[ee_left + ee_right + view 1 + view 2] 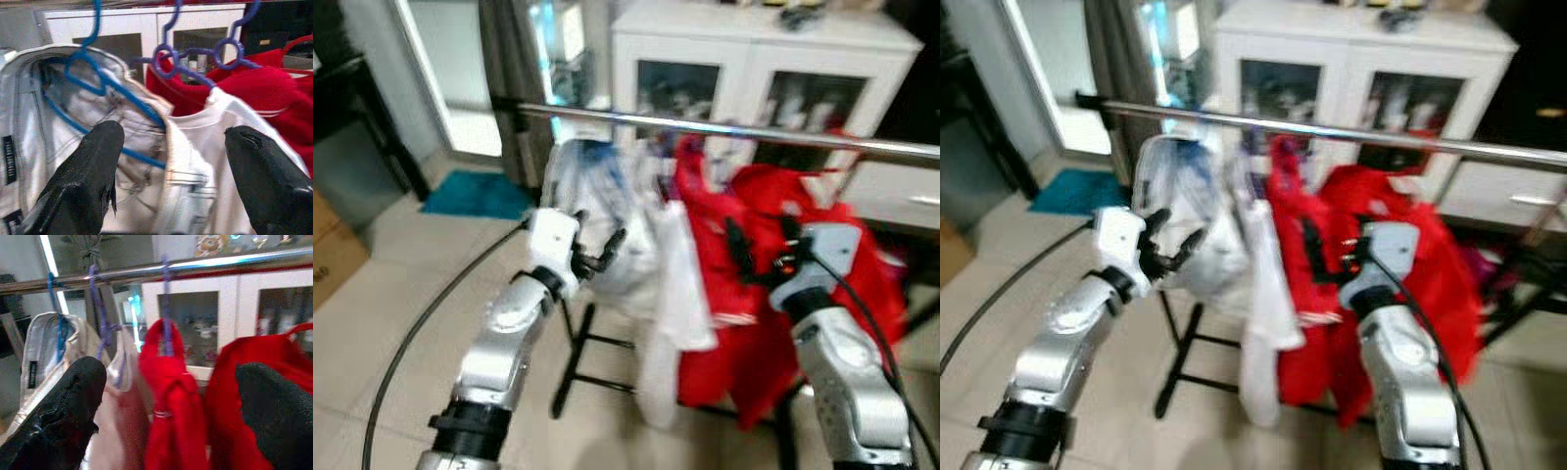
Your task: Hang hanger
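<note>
blue hanger (93,81) inside a pale garment (44,147), hook at 12 o'clock over the steel rail (724,127) — bar sloping toward 4 o'clock; left gripper (171,186) and right gripper (171,431) both released, empty

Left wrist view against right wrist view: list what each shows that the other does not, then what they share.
Left wrist view alone: the blue hanger's lower bar inside the pale jeans, and the round loops of the other hangers.

Right wrist view alone: the metal rail with hanger hooks over it, and the window strip.

Shared: red garments, a white shirt, pale jeans, the white cabinet, and each open end effector's black fingers.
</note>
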